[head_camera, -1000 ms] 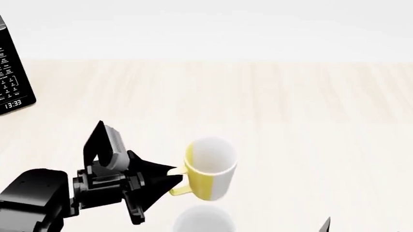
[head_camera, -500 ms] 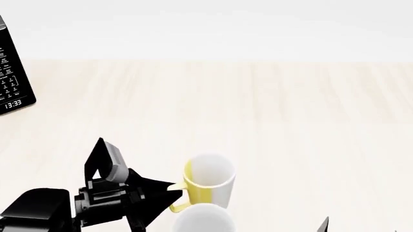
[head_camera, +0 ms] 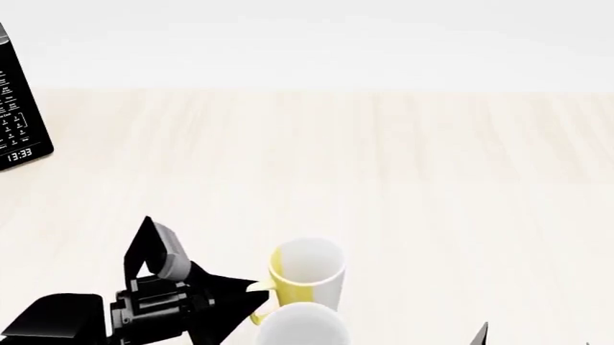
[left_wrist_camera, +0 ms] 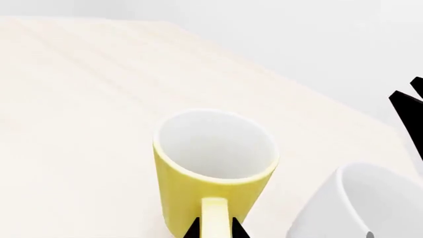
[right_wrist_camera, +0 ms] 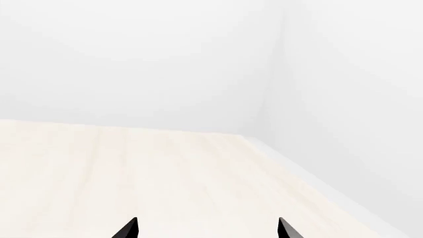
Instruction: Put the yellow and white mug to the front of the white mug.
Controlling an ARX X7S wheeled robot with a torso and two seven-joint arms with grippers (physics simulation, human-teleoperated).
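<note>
The yellow and white mug [head_camera: 305, 277] stands upright at the near middle of the pale wooden table, just beyond the white mug [head_camera: 303, 325], whose rim shows at the bottom edge. My left gripper [head_camera: 255, 295] is shut on the yellow handle. In the left wrist view the two black fingertips clamp the handle [left_wrist_camera: 215, 220] of the yellow and white mug [left_wrist_camera: 210, 168], and the white mug [left_wrist_camera: 360, 208] stands close beside it. My right gripper [right_wrist_camera: 207, 229] is open and empty, only its two tips showing over bare table; one tip shows in the head view [head_camera: 482, 333].
A black panel [head_camera: 19, 115] with a grid of small holes stands at the far left. The light wooden table [head_camera: 432, 180] stretches back to a white wall. In the right wrist view the table's edge [right_wrist_camera: 317, 183] runs along a white wall.
My left gripper has carried the yellow and white mug toward the near edge and lower, so it now sits right behind the white mug. The right arm has not moved.
</note>
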